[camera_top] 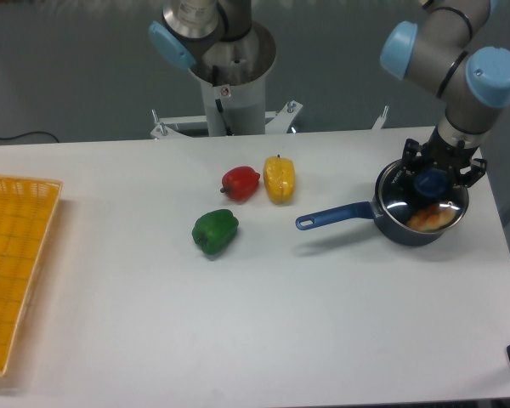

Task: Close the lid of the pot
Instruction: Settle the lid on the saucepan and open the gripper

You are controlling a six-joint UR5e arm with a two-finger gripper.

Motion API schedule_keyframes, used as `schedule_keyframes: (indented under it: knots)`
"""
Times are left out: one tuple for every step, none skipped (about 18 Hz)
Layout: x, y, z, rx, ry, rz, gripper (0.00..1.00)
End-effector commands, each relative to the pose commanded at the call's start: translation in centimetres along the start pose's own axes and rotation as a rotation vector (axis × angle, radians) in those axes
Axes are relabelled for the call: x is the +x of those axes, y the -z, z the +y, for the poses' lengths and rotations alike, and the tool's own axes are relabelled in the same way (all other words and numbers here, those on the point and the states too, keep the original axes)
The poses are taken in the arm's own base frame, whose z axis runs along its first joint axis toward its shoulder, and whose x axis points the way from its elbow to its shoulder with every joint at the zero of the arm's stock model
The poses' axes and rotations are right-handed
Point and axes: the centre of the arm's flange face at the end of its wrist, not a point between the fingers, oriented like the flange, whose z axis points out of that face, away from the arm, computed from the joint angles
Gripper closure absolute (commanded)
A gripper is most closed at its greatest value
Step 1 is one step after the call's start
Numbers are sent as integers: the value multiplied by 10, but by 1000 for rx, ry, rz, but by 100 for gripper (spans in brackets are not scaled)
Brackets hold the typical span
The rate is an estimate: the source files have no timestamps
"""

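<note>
Right now the black two-finger gripper (431,181) is clamped on the dark blue knob of the round glass pot lid (425,197), which sits over the small dark blue saucepan (404,223) at the right of the frame. To finish well, check the metal rim seats evenly all round before releasing, then lift straight up.

Gripper (431,181) hanging directly over the small dark blue saucepan (401,228); round glass pot lid (425,202) sitting on it, knob between the jaws. Long handle reaching left. Yellow, red, green bell peppers (280,179) (240,183) (215,232) lying farther left; yellow mesh basket (17,255) sitting at far left.
</note>
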Motion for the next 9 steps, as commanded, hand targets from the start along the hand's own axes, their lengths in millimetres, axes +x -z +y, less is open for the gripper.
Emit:
schedule_keyframes:
  knots:
    - [0,0,1,0,2,1,45]
    - [1,-2,2,-1,3,4,45]
    - [1,-3,2,0,3,6,45]
    - [1,-3,2,-2,3,7,45]
    - [2,-4,3,-3,3,9,45]
    - [3,-4,3,-2,3,11,45]
    - [3,-5,3,-2,5,11,45]
    - [4,-5,2,-1,2,9,45]
    - [3,-5,2,-1,3,8,45]
